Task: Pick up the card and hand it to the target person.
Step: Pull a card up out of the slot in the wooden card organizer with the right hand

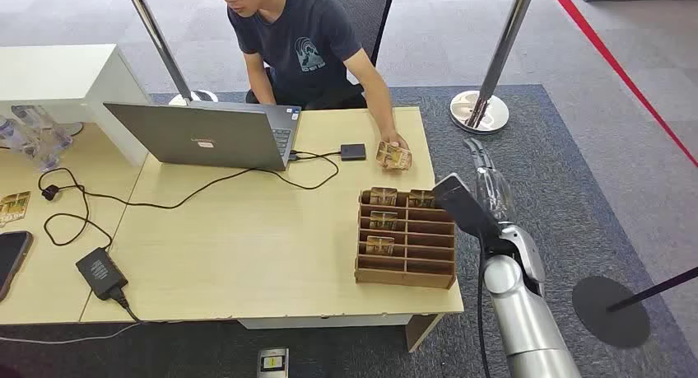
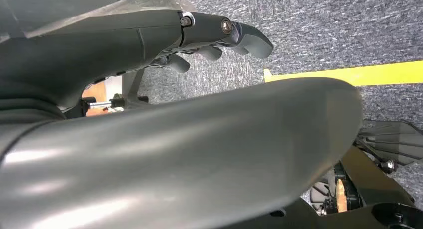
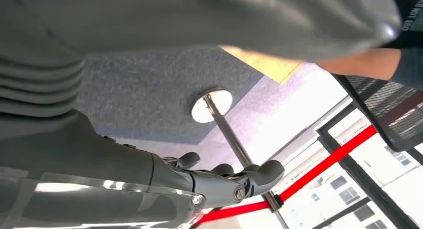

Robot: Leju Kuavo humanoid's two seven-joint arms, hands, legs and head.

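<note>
1. The card (image 1: 393,155) is resting on the fingers of the person's hand (image 1: 396,142), at the 12 o'clock side of the card rack (image 1: 407,236); its long axis is running roughly 10 to 4 o'clock.
2. The right hand (image 1: 487,184) is hanging off the bench's 3 o'clock edge, its fingers (image 3: 259,174) extending loosely apart and pinching nothing.
3. The left hand (image 2: 149,39) is facing the carpet, its fingers (image 2: 249,39) gently curling around nothing.

At twelve o'clock the person (image 1: 306,44) is cropped by the frame's top edge, at nine o'clock a phone (image 1: 11,261) runs off the side, and prints on the rack's (image 1: 407,269) cards (image 1: 380,220) are too small to read.
</note>
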